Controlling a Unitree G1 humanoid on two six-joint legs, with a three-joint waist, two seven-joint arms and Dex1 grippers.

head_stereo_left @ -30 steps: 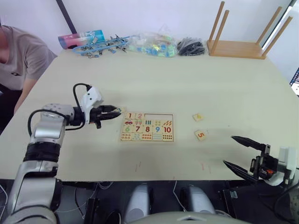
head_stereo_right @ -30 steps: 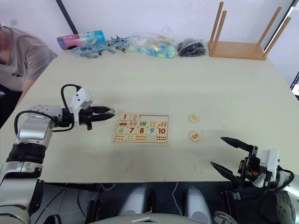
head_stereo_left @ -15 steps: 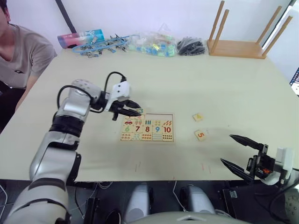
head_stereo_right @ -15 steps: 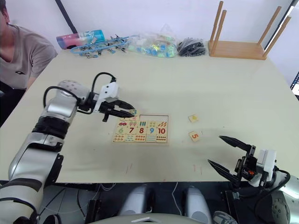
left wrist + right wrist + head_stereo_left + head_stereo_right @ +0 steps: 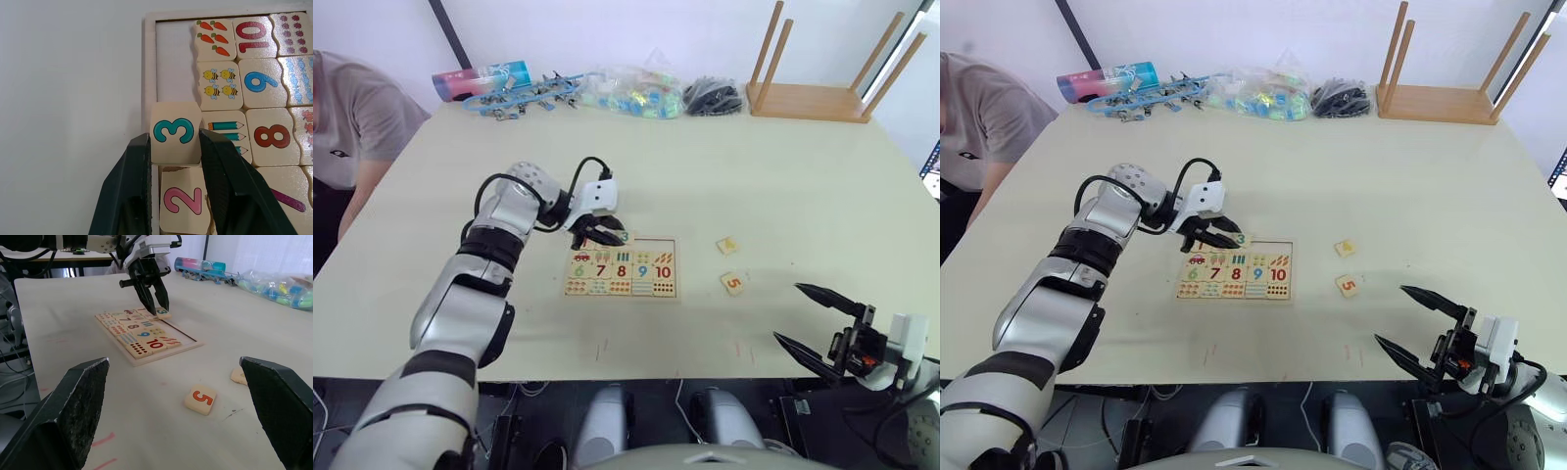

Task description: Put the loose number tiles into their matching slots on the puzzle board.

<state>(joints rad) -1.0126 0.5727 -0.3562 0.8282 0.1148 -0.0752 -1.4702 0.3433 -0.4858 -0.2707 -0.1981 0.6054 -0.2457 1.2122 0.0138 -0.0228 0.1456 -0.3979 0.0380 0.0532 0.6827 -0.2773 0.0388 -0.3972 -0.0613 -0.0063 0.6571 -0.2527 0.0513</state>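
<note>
The puzzle board (image 5: pixel 623 268) lies mid-table with numbers 6 to 10 and picture squares in place. My left gripper (image 5: pixel 617 237) is shut on the green 3 tile (image 5: pixel 175 132), which it holds over the top row beside the seated pink 2 tile (image 5: pixel 183 201). Past the 3 tile, bare slots (image 5: pixel 174 63) lie free in that row. To the board's right, the yellow 4 tile (image 5: pixel 728 245) and the orange 5 tile (image 5: pixel 733 284) lie loose on the table. Near the table's front right edge, my right gripper (image 5: pixel 787 311) stands open and holds nothing.
An upturned wooden stool (image 5: pixel 822 98) stands at the back right. A clear bag of coloured pieces (image 5: pixel 636 93), black cables (image 5: pixel 713 98) and a blue packet (image 5: pixel 480 78) line the far edge. A person (image 5: pixel 352 117) sits at the table's left.
My left gripper has swung right from beside the board's left edge to above its top row, with the 3 tile in its fingers. The right gripper has stayed put.
</note>
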